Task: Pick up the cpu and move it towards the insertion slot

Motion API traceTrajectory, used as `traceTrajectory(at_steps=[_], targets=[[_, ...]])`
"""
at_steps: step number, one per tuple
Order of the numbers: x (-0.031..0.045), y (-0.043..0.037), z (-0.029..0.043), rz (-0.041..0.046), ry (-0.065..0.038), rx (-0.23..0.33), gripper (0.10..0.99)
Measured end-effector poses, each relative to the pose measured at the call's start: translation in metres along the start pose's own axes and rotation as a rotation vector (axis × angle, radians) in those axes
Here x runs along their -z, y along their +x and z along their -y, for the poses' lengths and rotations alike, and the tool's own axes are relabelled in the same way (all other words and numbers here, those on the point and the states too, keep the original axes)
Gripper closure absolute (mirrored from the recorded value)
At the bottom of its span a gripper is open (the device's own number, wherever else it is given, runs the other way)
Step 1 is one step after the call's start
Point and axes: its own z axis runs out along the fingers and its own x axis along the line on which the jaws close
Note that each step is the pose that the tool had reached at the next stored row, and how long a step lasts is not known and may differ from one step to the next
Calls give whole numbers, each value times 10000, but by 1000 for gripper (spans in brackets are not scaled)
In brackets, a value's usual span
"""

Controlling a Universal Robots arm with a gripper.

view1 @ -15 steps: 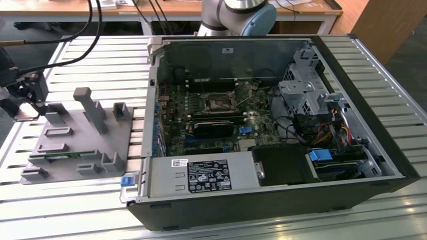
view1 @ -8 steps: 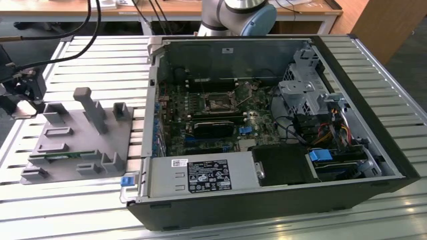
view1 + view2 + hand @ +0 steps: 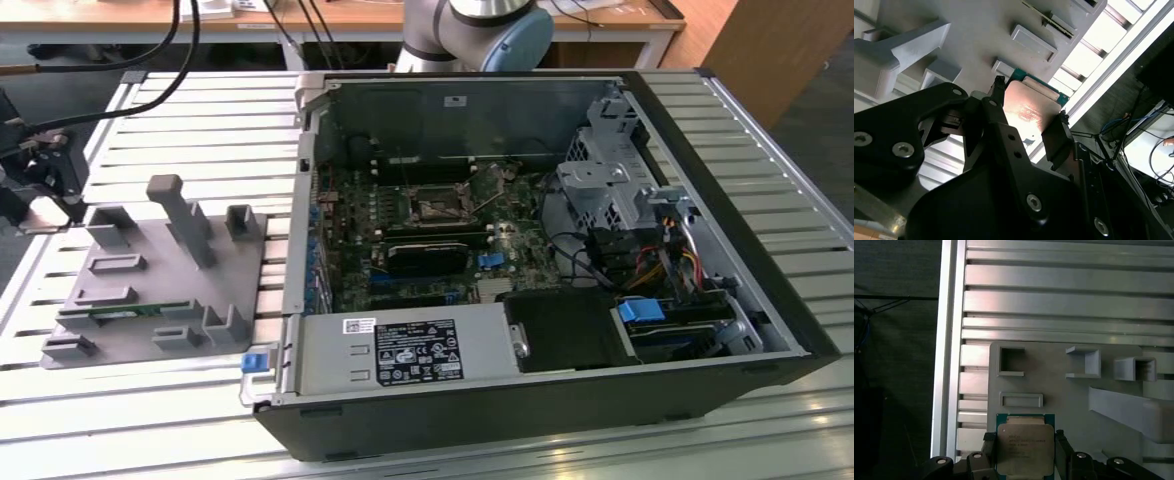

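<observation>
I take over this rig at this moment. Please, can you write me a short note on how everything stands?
Claw: shut on the cpu, with one finger on each side of it.
Cpu: at the edge of the grey fixture, on the exterior view's left. It is lifted clear.
Insertion slot: on the board inside the open computer case, far from the cpu.
Done: the grasp.
Left: bringing the cpu to the insertion slot.
</observation>
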Motion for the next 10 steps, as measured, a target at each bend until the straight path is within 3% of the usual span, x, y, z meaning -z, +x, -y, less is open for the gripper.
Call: traceTrajectory(at_steps=[10], targets=[[70, 0, -4, 1, 0, 0, 541]])
